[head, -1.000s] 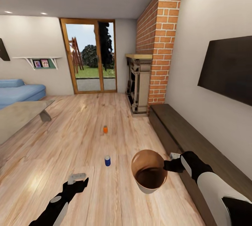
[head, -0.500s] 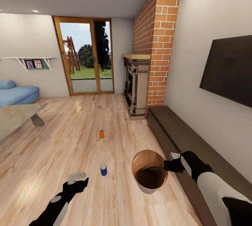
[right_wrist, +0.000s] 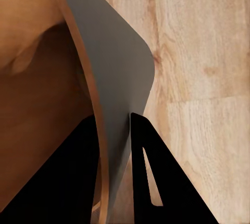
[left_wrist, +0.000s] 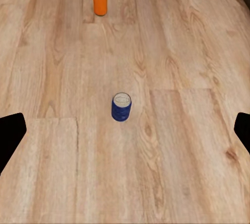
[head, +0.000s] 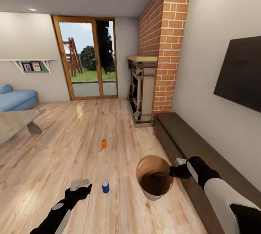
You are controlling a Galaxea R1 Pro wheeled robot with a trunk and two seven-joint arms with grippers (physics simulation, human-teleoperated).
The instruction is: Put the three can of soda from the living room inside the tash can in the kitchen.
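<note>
The right pincer [head: 174, 171] is clamped on the tash can [head: 154, 177] rim; the left pincer [head: 80, 184] is spread wide, empty — blue can [head: 105, 186] just right of it on the floor [head: 54, 161], orange can [head: 104, 143] farther off.

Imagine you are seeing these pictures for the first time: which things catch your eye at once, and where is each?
A tall brick chimney rises against the far right wall above a fireplace. On the bare wood floor stand two drink cans, a blue can near the robot and an orange can farther off. The right gripper holds a round bucket by its rim, above the floor.
</note>
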